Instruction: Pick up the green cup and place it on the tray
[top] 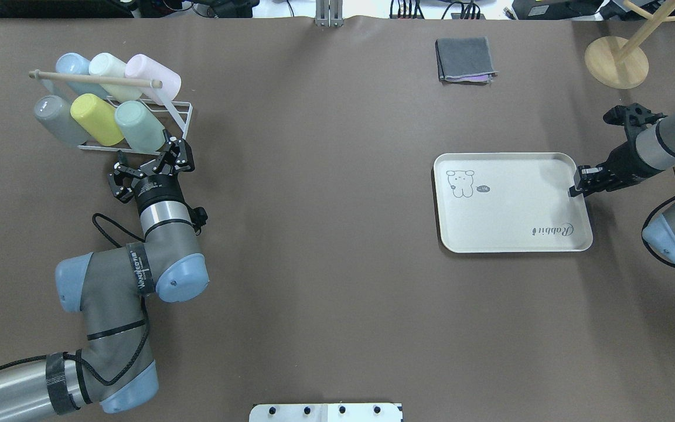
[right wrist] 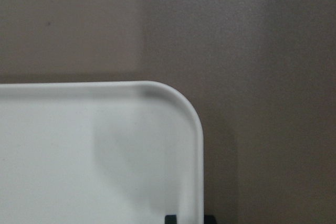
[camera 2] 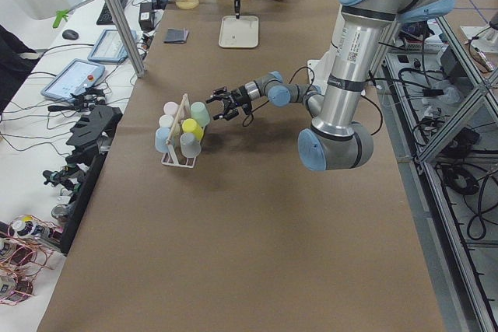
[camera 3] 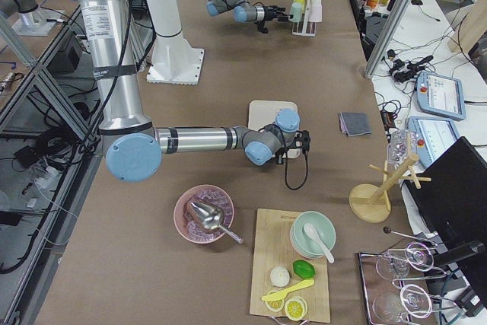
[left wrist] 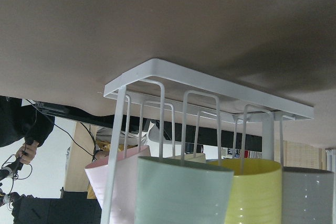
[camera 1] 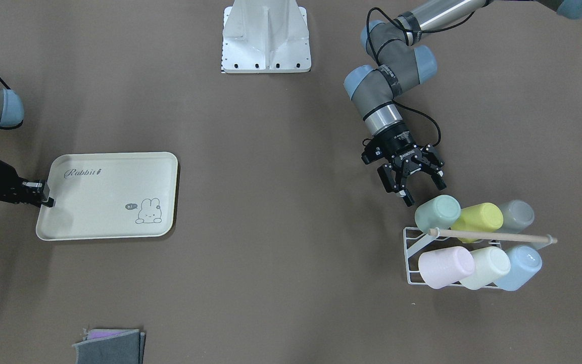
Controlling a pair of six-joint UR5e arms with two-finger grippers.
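Observation:
The green cup (camera 1: pixel 437 212) stands upside down on the white wire rack (camera 1: pixel 415 253), at the end of the row nearest the robot. It also shows in the overhead view (top: pixel 140 125) and low in the left wrist view (left wrist: pixel 184 192). My left gripper (camera 1: pixel 425 192) is open and empty, just short of the cup, jaws pointing at it; it also shows in the overhead view (top: pixel 145 153). The cream tray (camera 1: pixel 109 194) lies flat far across the table. My right gripper (camera 1: pixel 47 198) is closing on the tray's short rim (right wrist: pixel 197 145).
The rack also holds a yellow-green cup (camera 1: pixel 479 218), a grey cup (camera 1: pixel 517 215), a pink cup (camera 1: pixel 445 266), a cream cup (camera 1: pixel 485 267) and a blue cup (camera 1: pixel 522 267), under a wooden bar (camera 1: pixel 493 235). A folded grey cloth (camera 1: pixel 111 345) and a wooden stand (top: pixel 616 58) lie farther off.

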